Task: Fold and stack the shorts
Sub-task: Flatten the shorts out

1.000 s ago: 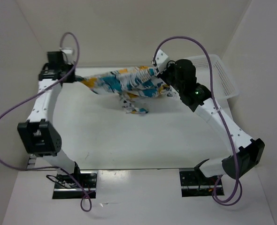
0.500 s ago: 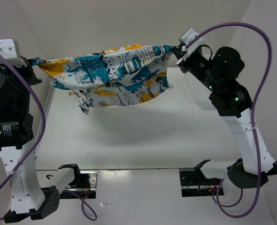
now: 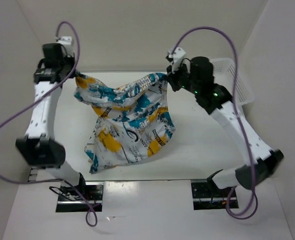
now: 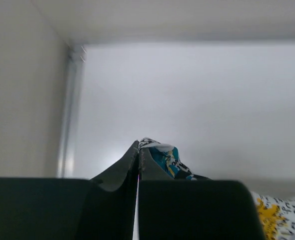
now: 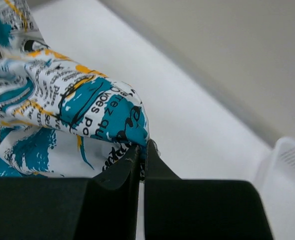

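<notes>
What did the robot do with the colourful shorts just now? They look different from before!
The left arm and right arm lifted the shorts up, stretched wide, then came back down, closer together. Now the shorts sag, their lower part spread on the table. Nothing was let go: both jaws stay shut on the top edge. The basket did not move.

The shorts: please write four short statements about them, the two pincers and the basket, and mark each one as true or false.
1. The left pincer is shut on a corner of the shorts. True.
2. The right pincer is open and holds nothing. False: it is shut on another corner of the shorts.
3. The shorts lie inside the white basket. False: they are outside it, hanging unfolded between the two pincers.
4. The basket is on the right arm's side of the table. True.
</notes>
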Controlling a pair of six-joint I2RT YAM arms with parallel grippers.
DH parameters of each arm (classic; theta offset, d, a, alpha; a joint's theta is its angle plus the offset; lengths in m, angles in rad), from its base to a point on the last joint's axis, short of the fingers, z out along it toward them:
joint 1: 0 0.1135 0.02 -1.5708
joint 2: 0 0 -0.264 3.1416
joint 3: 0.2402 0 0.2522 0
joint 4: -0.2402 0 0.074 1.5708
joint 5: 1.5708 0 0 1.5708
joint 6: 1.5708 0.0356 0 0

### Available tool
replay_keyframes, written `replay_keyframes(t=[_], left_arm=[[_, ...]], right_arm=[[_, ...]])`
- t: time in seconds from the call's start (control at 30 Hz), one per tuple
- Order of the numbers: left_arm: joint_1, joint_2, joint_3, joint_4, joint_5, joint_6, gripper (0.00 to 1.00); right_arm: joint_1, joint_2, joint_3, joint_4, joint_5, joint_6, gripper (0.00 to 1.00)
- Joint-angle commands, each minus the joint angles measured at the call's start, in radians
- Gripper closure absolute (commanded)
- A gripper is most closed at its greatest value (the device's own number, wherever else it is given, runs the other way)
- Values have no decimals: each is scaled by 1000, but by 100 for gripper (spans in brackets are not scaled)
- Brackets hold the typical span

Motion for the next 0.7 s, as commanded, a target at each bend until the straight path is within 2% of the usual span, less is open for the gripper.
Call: replay_keyframes(t=[0.0, 0.03, 0.1, 0.17, 0.2, 0.23, 0.27, 0.3, 0.33, 0.37, 0.4, 0.43, 0.47, 0.5, 0.53, 0.57, 0.63, 0.67], left_arm=[[-19, 220, 79, -95, 41, 4, 100], [-19, 332, 124, -95, 70, 4, 100], [-19, 440, 225, -106, 81, 4, 100], [-19, 599, 397, -142, 81, 4, 100], [-19, 651, 461, -161, 90, 4, 99], [-19, 754, 535, -223, 90, 4, 90], [-19, 802, 611, -265, 104, 4, 82], [-19, 849, 779, -311, 113, 4, 67], [-19, 926, 864, -360, 113, 4, 45], [-19, 957, 946, -455, 113, 4, 36], [-19, 1004, 1083, -500, 122, 4, 34], [-6, 1018, 1138, -590, 122, 4, 34], [4, 1029, 1187, -635, 148, 4, 26], [28, 1010, 1207, -662, 148, 4, 26], [42, 973, 1160, -647, 148, 4, 26], [54, 930, 993, -628, 148, 4, 26], [77, 780, 767, -550, 203, 4, 29], [77, 649, 474, -498, 204, 4, 29]], right_arm=[[-45, 186, -23, 90, 93, 117, 100], [-61, 232, -8, 104, 113, 117, 100], [-114, 383, 28, 117, 193, 140, 100], [-171, 488, 115, 105, 218, 165, 99], [-171, 584, 185, 105, 244, 174, 89], [-180, 626, 218, 75, 255, 163, 49], [-180, 663, 253, 62, 255, 149, 28], [-171, 695, 288, 50, 255, 139, 15], [-171, 735, 346, 41, 284, 139, 5], [-171, 735, 363, 41, 284, 139, 3], [-162, 735, 364, 41, 284, 139, 2], [-162, 722, 364, 41, 284, 149, 2], [-162, 705, 350, 41, 284, 149, 2], [-162, 683, 303, 29, 267, 149, 2], [-162, 628, 267, 29, 241, 149, 2], [-162, 595, 224, 15, 227, 149, 2], [-162, 484, 68, -13, 163, 134, 2], [-162, 449, -49, -22, 147, 134, 2]])
